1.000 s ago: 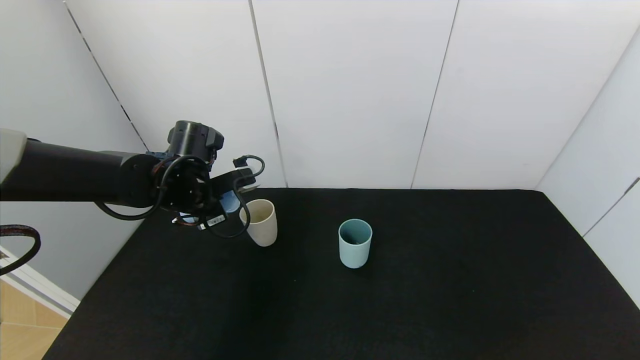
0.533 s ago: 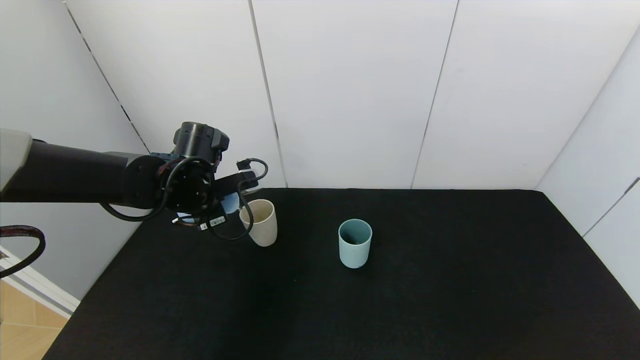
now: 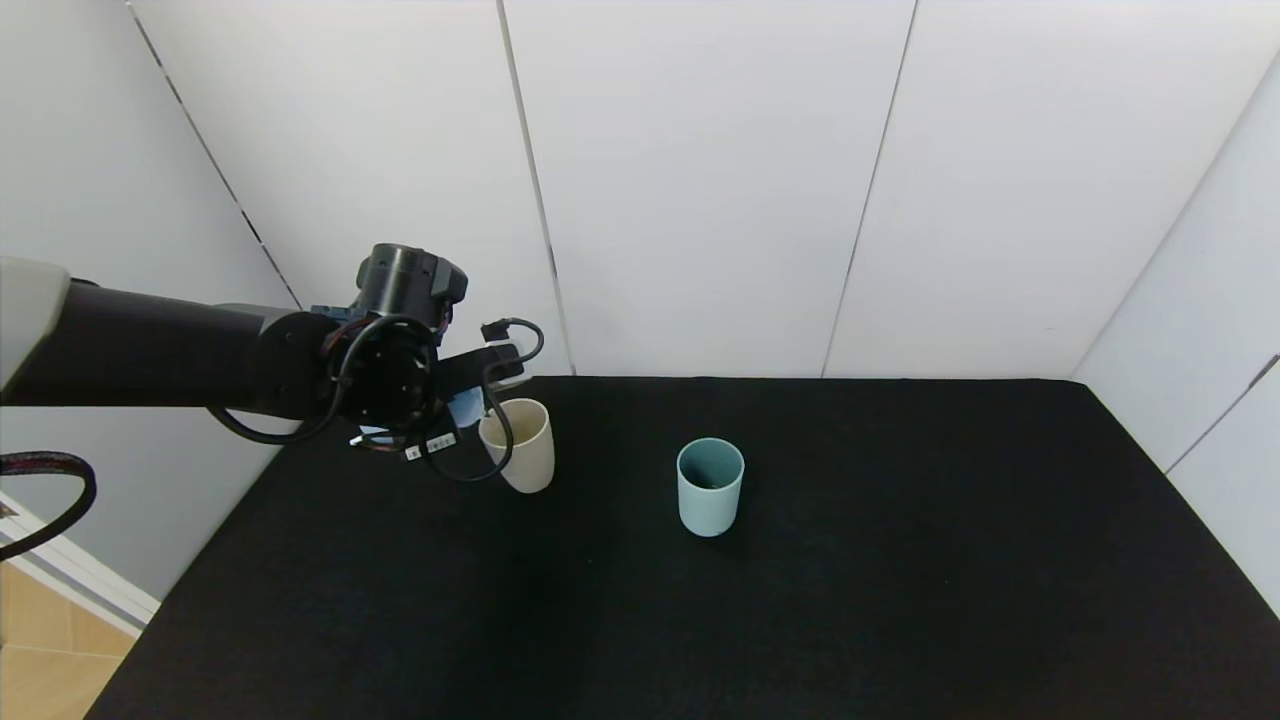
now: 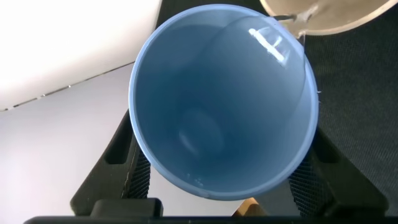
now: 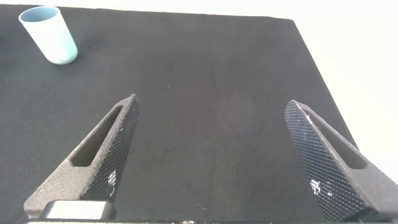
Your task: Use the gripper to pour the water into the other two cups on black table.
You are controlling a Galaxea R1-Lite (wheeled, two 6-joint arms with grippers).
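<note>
Stage: first pour under way, by judgement; thin stream visible in the left wrist view between blue cup (image 4: 224, 102) lip and beige cup (image 4: 323, 15) rim.
Done: blue cup lifted, tipped toward beige cup (image 3: 518, 443).
Left: rest of this pour, then the teal cup (image 3: 710, 487); water level in either cup not visible.
Left gripper (image 3: 478, 378): at far left of table (image 3: 900, 560), clamped on blue cup, one finger on each side of it.
Right gripper (image 5: 214, 158): idle, high over bare table, fingers spread wide, nothing between them.
Beige cup: upright, just beside left gripper; matte, handleless, slightly tapered.
Teal cup: upright, mid-table, well apart from beige; matte, darker inside.
Blue cup: smooth, glossy inside, round mouth.
Table: black, cloth-like weave.
Fingers (image 5: 102, 158): black, diamond-knurled pads.
</note>
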